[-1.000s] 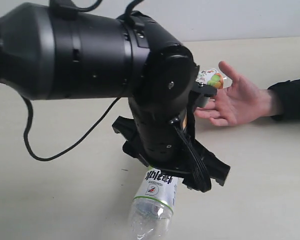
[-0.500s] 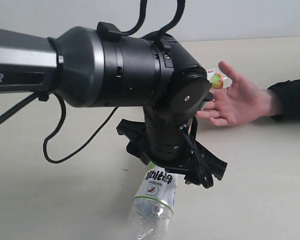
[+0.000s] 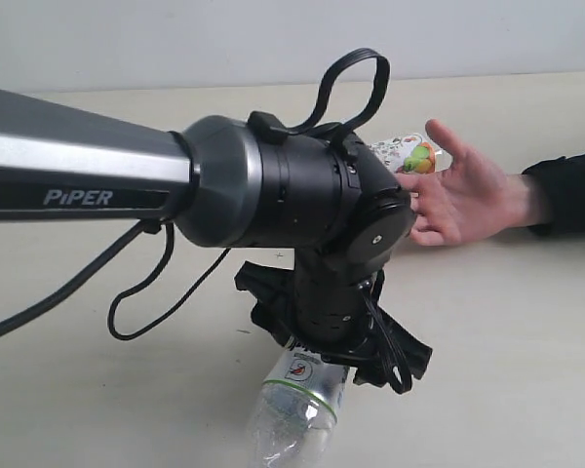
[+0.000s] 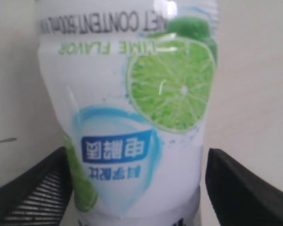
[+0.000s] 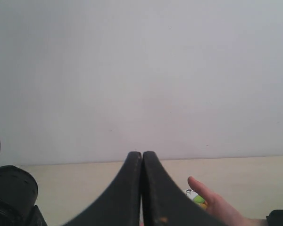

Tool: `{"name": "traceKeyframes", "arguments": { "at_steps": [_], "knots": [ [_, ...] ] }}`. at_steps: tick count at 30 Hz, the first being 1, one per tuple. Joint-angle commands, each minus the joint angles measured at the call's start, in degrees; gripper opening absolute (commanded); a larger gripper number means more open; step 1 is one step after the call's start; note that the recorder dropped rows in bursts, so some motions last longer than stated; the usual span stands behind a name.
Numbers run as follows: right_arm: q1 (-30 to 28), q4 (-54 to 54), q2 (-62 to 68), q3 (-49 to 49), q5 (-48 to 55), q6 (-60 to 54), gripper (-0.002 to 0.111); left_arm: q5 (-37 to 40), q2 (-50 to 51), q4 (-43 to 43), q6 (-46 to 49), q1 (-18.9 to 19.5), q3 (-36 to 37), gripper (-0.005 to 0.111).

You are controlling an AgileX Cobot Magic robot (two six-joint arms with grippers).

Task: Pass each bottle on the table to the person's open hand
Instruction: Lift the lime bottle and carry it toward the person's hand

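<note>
The lime-label bottle (image 3: 297, 405) (image 4: 132, 94) lies on the table (image 3: 526, 322) near the front edge. My left gripper (image 3: 324, 353) (image 4: 137, 153) is down over it, open, with a black finger on each side of the label; one finger (image 4: 33, 188) is close against it, the other (image 4: 245, 188) stands apart. The person's open hand (image 3: 468, 195) (image 5: 214, 205) rests on the table at the right, with the floral fruit-label bottle (image 3: 408, 154) (image 5: 197, 198) in it. My right gripper (image 5: 142, 155) is shut and empty, raised and facing the wall. The pink and blue-label bottles are out of view.
My left arm's thick black body (image 3: 273, 195) and its looping cable (image 3: 136, 302) hide much of the table's middle. The person's dark sleeve (image 3: 570, 190) lies at the right edge. A pale wall (image 5: 141, 70) stands behind the table.
My left arm has stretched out and sunk lower over the lime bottle, hiding more of its label. The hand and the fruit-label bottle have stayed put.
</note>
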Motion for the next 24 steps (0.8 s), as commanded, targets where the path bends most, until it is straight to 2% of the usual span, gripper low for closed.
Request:
{"name": "traceKeyframes", "arguments": {
  "at_steps": [1, 6, 9, 11, 16, 19, 24],
  "knots": [
    [-0.2, 0.0, -0.3, 0.3, -0.1, -0.1, 0.0, -0.4, 0.9, 0.3, -0.3, 0.1, -0.3, 0.074],
    [-0.2, 0.0, -0.3, 0.3, -0.1, -0.1, 0.0, -0.4, 1.1, 0.3, -0.3, 0.2, -0.6, 0.072],
    [-0.2, 0.0, -0.3, 0.3, -0.1, -0.1, 0.0, 1.9, 1.1, 0.3, -0.3, 0.3, -2.5, 0.062],
    [-0.2, 0.0, -0.3, 0.3, -0.1, -0.1, 0.0, 4.3, 1.1, 0.3, -0.3, 0.4, -4.3, 0.048],
    [-0.2, 0.0, -0.3, 0.3, -0.1, -0.1, 0.0, 10.2, 1.1, 0.3, 2.4, 0.4, -7.5, 0.003],
    [-0.2, 0.0, -0.3, 0.3, -0.1, -0.1, 0.0, 15.5, 1.1, 0.5, 8.5, 0.4, -10.6, 0.0],
    [-0.2, 0.0, -0.3, 0.3, -0.1, -0.1, 0.0, 15.5, -1.1, 5.6, 24.9, 0.4, -18.1, 0.0]
  ]
}}
